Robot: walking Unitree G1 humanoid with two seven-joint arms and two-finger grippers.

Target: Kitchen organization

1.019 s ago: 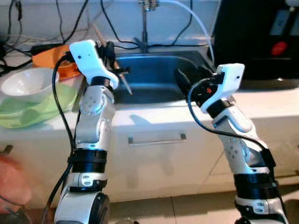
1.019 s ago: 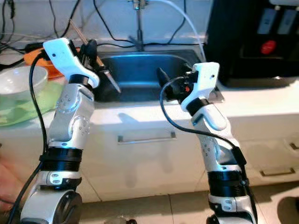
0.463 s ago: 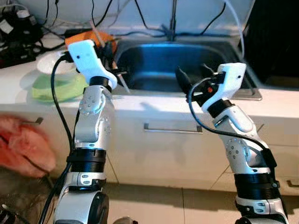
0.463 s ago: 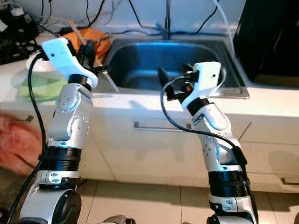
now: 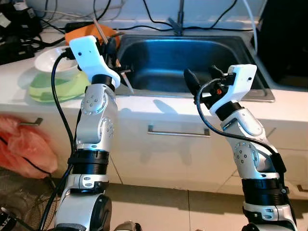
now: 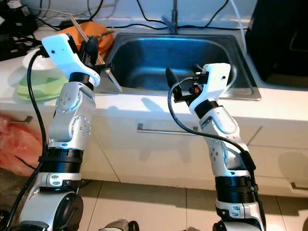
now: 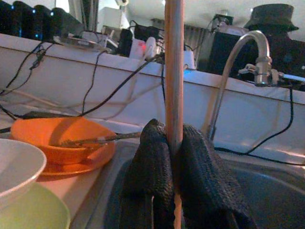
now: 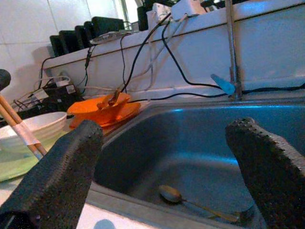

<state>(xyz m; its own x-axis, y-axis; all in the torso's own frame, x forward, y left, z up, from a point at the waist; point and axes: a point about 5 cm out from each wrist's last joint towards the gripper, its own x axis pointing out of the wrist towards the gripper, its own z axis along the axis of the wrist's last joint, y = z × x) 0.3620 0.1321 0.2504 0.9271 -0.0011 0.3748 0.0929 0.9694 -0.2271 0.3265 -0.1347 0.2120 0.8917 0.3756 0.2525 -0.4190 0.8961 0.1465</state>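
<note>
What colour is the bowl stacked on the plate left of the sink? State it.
Orange bowl; the left wrist view shows it best, beside the sink.

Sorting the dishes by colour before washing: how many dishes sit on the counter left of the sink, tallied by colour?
Orange dishes: 2
White bowl: 1
Green dish, under the white bowl: 1
Total: 4

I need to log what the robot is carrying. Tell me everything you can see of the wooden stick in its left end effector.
The wooden stick is a slim, round, pale brown rod, apparently a chopstick. The left end effector is shut on it partway along, both black fingers pressing it. It slants beside the sink, one end rising above the fingers, the other pointing down past the counter's edge.
</note>
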